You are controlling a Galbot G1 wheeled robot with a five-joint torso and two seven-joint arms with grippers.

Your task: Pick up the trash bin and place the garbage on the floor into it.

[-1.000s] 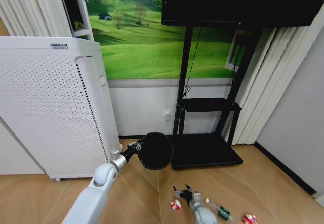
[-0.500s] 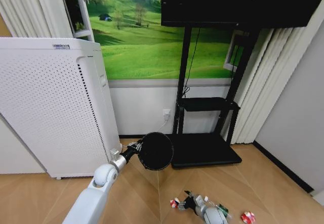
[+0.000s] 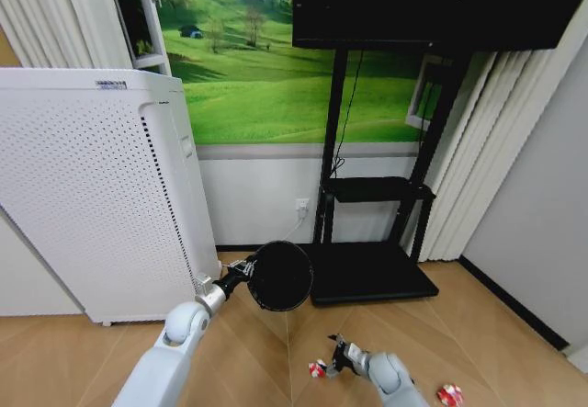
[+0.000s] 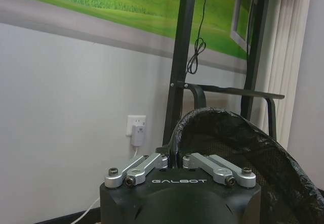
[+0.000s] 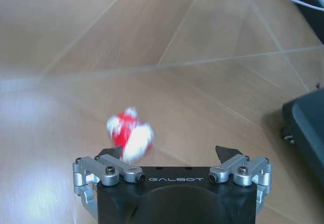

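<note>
room: pale wooden plank floor running up to a white wall with a green meadow mural, a large white perforated appliance on the robot's left, a black tv stand against the wall ahead.
bin: small round black trash bin with a black liner, held off the floor in front of the stand base, mouth turned toward the head camera.
left end effector: pressed together on the bin rim, arm stretched forward.
right end effector: low over the floor, fingers spread, a crumpled red-and-white litter piece lying just beside one finger rather than centred.
other litter: a second red-and-white scrap lies well apart, toward the robot's right.
step, as i judge it: closing on the nearer scrap.
doing it well: centre the spread fingers around the scrap before closing, come down close to the boards without scraping, keep the bin steady.
</note>
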